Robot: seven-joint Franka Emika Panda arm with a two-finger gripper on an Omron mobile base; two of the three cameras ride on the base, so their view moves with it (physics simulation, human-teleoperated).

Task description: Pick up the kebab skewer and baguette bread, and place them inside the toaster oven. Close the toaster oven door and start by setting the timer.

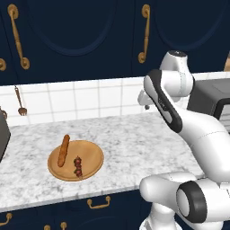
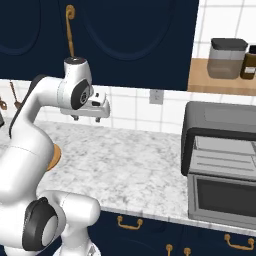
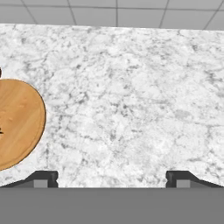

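Observation:
A round wooden plate (image 1: 90,155) lies on the marble counter toward the left. The orange-brown baguette bread (image 1: 64,150) rests on its left side, and the kebab skewer (image 1: 78,166) with dark red chunks sits near its front edge. My gripper (image 1: 144,105) hovers above the counter, well to the right of the plate, open with nothing between its fingers. The hand view looks down between the spread fingertips (image 3: 43,178) at bare marble, with the plate's rim (image 3: 26,118) at the left. The toaster oven (image 2: 220,120) stands at the right. Its door (image 2: 222,197) is folded down, baring the rack.
A grey canister (image 2: 227,57) and a dark jar (image 2: 248,62) stand on a wooden shelf above the oven. A wall socket (image 2: 156,96) sits on the tiles. A spoon (image 1: 19,101) hangs on the wall at the left, above a dark appliance (image 1: 2,134). Bare marble lies between plate and oven.

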